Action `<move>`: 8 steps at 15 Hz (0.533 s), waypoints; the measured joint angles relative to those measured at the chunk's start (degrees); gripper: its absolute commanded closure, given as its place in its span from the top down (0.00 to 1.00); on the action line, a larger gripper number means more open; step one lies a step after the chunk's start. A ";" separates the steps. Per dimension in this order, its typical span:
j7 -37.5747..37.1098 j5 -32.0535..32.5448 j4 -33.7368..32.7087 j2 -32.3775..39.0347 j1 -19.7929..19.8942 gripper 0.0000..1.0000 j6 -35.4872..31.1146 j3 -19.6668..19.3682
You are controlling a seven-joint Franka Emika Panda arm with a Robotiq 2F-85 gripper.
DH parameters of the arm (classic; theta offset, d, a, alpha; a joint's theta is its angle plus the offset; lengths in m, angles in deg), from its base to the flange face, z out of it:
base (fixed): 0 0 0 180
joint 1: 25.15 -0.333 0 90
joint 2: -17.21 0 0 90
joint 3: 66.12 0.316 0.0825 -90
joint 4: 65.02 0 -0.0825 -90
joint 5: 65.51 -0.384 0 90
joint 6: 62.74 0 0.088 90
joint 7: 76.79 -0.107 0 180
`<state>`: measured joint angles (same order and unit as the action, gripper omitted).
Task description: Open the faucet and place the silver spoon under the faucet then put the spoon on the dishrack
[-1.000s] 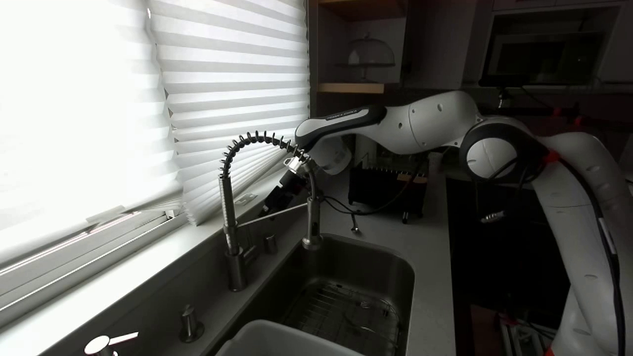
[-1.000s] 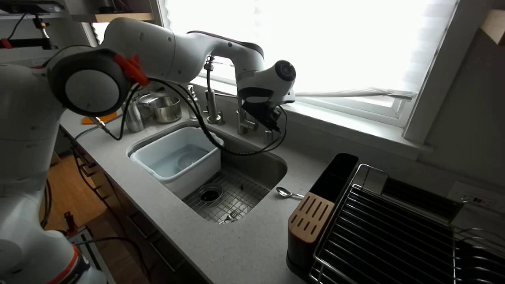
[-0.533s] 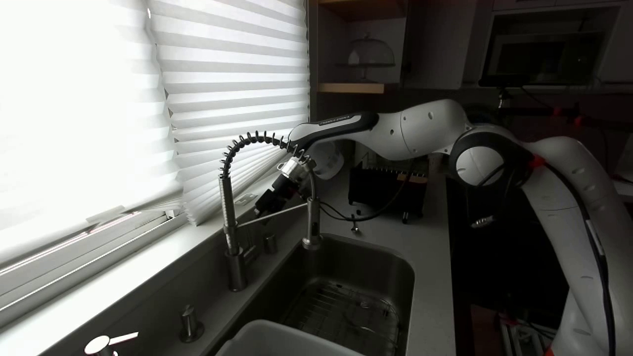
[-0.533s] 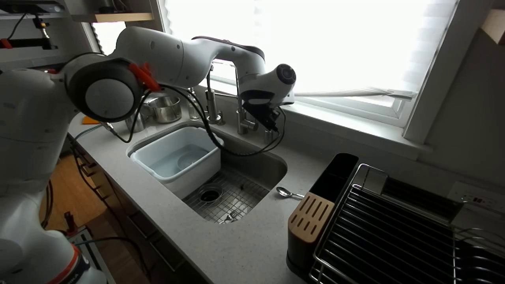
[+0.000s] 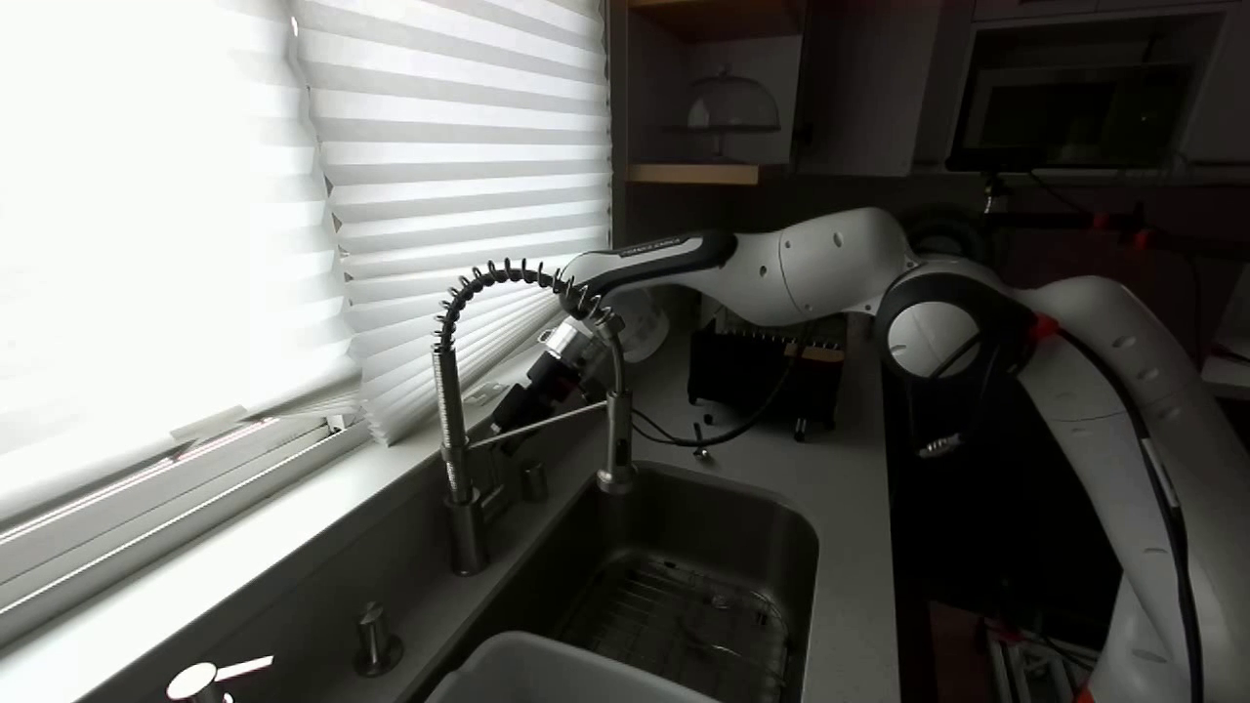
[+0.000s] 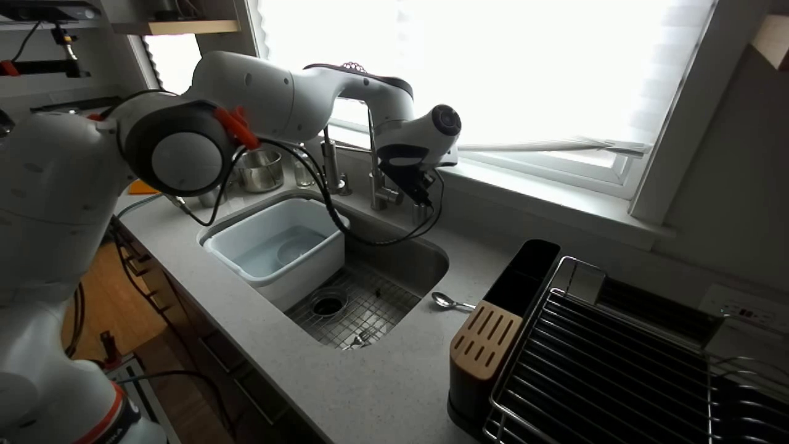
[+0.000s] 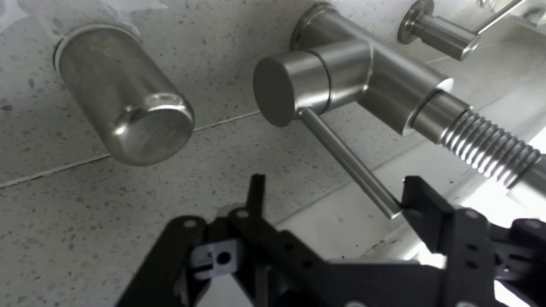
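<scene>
Faint “FRANKA EMIKA” — robot arm point(image 5: 840, 264), “NKA” — its base point(image 6: 74, 401)

The fingers point(image 7: 428, 215) are showing matt black. Between them in the wrist view, the faucet lever point(image 7: 349, 162) is gleaming in smooth, satiny metal; beyond them, the faucet body point(image 7: 392, 83) is carrying a brushed finish. Behind them, the backsplash point(image 7: 115, 209) is looking smooth and stonelike. Well apart from them, the spoon point(image 6: 449, 302) is shining like polished metal, the dish rack point(image 6: 607, 364) is glinting with glossy wire, and the cutlery holder point(image 6: 484, 337) is showing a matt wooden top.
</scene>
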<state>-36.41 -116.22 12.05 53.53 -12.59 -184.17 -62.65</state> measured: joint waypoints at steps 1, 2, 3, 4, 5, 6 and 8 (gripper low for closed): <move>-0.24 0.00 -0.23 0.08 -0.01 0.87 0.00 0.02; -0.50 0.02 -0.40 0.13 -0.04 0.86 0.00 0.02; -0.77 0.07 -0.56 0.20 -0.04 0.77 -0.01 0.02; -0.92 0.12 -0.65 0.26 -0.03 0.62 -0.03 0.00; -1.01 0.18 -0.66 0.28 -0.02 0.55 -0.06 -0.02; -1.09 0.18 -0.69 0.28 -0.03 0.54 -0.06 0.00; -1.38 0.18 -1.01 0.24 -0.11 0.66 -0.06 0.13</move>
<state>-37.79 -116.04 11.05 53.78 -12.70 -184.22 -62.51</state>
